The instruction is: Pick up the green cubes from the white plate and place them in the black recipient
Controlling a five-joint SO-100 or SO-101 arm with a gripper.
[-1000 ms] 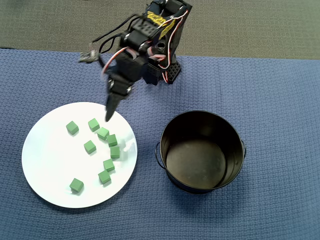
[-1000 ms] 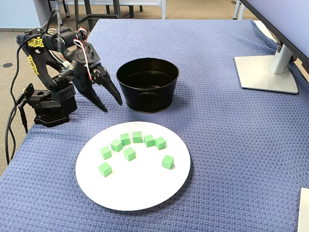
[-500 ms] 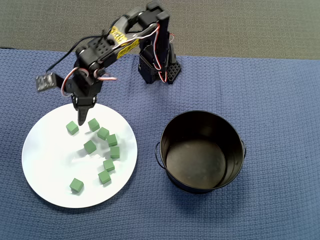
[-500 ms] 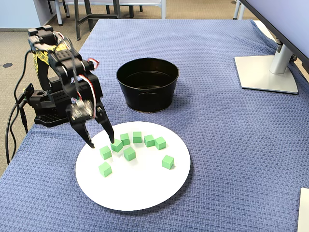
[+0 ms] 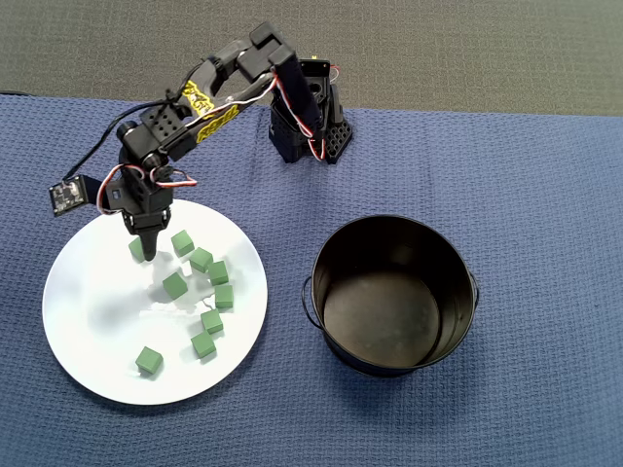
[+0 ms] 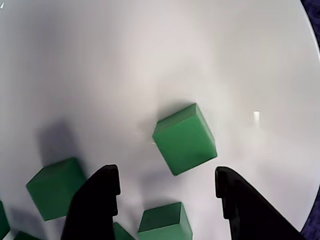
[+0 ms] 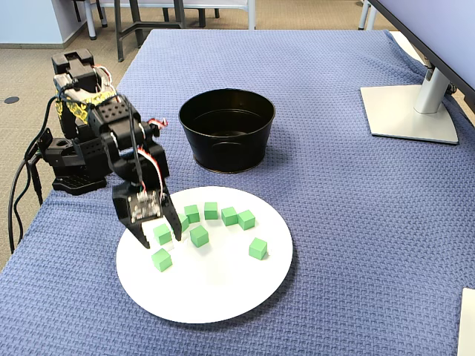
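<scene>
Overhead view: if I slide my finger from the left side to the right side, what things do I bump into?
White plate with the green cubes and the end effector over it → the robot's black base → black pot.

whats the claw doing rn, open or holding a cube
Claw: open, holding nothing, its fingers straddling a green cube on the white plate.
</scene>
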